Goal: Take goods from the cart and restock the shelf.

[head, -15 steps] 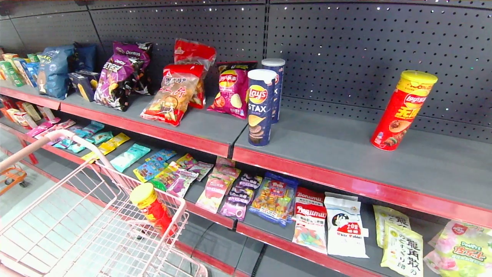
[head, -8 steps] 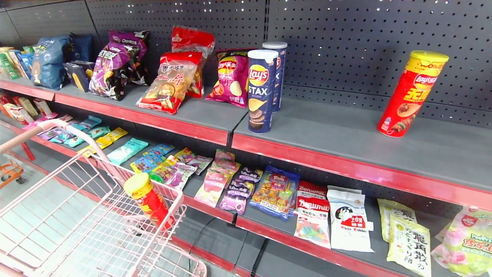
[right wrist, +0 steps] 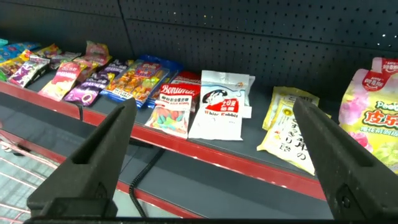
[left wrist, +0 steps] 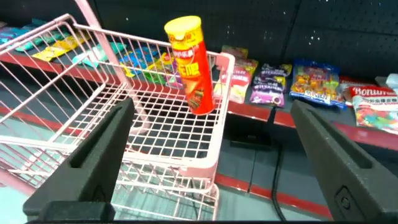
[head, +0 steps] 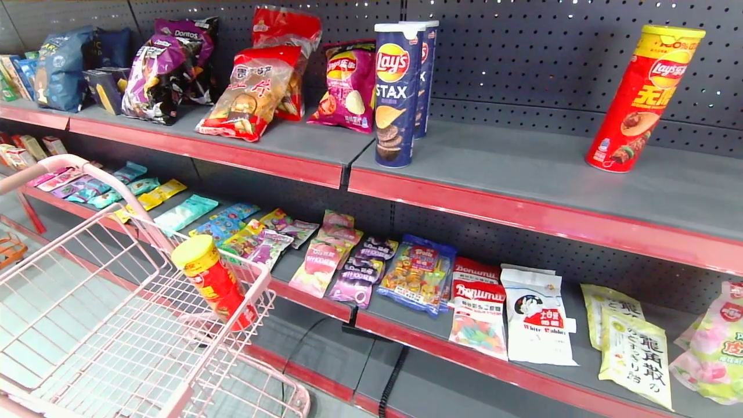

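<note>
Tools spread wide, holding nothing: my left tool (left wrist: 210, 109) and right tool (right wrist: 212, 102). One red can (head: 212, 278) stands in the cart (head: 262, 284), at 8 o'clock. Another can (head: 644, 98) is on the top shelf (head: 522, 174), at 2 o'clock. I think the cart's can must go up next.

The shelves (head: 493, 168) are lit brightly and evenly from above. Glints are seen on the pegboard (head: 522, 52), and a sheen on the red shelf edge (head: 522, 213).
</note>
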{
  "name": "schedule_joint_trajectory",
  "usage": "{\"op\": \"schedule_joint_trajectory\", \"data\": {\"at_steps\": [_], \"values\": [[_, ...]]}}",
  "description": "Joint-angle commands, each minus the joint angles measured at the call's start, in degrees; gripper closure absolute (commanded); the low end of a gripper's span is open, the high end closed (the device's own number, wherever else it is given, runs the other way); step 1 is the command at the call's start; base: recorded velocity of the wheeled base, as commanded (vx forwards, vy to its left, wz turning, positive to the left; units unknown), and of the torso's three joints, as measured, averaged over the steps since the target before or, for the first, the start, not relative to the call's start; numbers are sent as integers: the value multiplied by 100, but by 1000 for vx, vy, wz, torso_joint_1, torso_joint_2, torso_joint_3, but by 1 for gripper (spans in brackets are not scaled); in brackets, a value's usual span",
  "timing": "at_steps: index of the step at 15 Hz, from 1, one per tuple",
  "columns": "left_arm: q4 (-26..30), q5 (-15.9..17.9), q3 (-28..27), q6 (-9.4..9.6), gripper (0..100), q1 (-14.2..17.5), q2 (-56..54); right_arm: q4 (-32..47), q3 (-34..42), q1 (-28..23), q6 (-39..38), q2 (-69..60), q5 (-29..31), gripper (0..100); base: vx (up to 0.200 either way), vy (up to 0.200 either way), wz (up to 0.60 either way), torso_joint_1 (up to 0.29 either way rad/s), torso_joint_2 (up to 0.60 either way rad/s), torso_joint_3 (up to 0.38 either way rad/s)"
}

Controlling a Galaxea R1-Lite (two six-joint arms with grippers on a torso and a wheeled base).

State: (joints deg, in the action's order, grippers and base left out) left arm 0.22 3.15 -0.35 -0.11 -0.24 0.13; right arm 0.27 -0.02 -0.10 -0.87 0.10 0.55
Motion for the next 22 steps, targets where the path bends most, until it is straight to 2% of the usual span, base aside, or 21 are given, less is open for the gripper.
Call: {"op": "schedule_joint_trajectory", "data": {"at_steps": [1, 2, 3, 4, 5, 6, 7, 8, 9, 11, 13, 14, 17, 19, 22], "values": [[-13, 11, -2004, -261, 0, -187, 1577, 0, -6, 1, -1, 8, 7, 0, 0, 0, 0, -36, 129, 95], [-57, 28, -2426, -437, 0, -222, 2008, 0, -6, 1, 7, 8, 7, 0, 0, 0, 0, -22, 76, 56], [-92, -16, -3137, -578, 0, -239, 2922, 0, -6, 1, 7, -1, 7, 0, 0, 0, 0, 0, 0, 0], [-374, -33, -3225, -754, 0, -169, 3687, 0, -6, 1, 16, -1, 7, 0, 0, 0, 0, 0, 0, 0], [-787, -33, -3076, -859, 0, -28, 4390, 0, -6, 1, 25, -1, 7, 0, 0, 0, 0, 0, 0, 0], [-1015, -24, -2953, -868, 0, 16, 4768, 0, -6, 1, 34, 8, 7, 0, 0, 0, 0, 0, 0, 0], [-2272, 28, -2408, -850, 0, 42, 5919, 0, -6, 1, 34, 8, -2, 0, 0, 0, 0, 0, 0, 0], [-3054, 204, -2179, -806, 0, 16, 6570, 0, -6, 1, 51, 8, -2, 0, 0, 0, 0, 0, 0, 0], [-3582, 476, -1995, -719, 0, -2, 7106, 0, -6, 1, 51, 8, -2, 0, 0, 0, 0, 0, 0, 0], [-3968, 556, -1863, -613, 0, 60, 8134, 0, -6, 1, 43, 8, -2, 0, 0, 0, 0, 0, 0, 0], [-4170, 485, -1846, -613, 0, 86, 8547, 0, -6, 1, 43, -1, -2, 0, 0, 0, 0, 0, 0, 0], [-4575, 485, -1837, -613, 0, 103, 9057, 0, -6, 1, 43, -1, -2, 0, 0, 0, 0, 0, 0, 0], [-5708, 538, -1591, -613, 0, 473, 10059, 0, -6, 1, 51, 8, -2, 0, 0, 0, 0, 0, 0, 0], [-6385, 591, -1371, -613, 0, 481, 10463, 0, -6, 1, 51, -1, -2, 0, 0, 0, 0, 0, 0, 0], [-6570, 661, -1309, -604, 0, 499, 10718, 0, 2, 1, 51, 8, -11, 0, 0, 0, 0, 0, 0, 0]]}}
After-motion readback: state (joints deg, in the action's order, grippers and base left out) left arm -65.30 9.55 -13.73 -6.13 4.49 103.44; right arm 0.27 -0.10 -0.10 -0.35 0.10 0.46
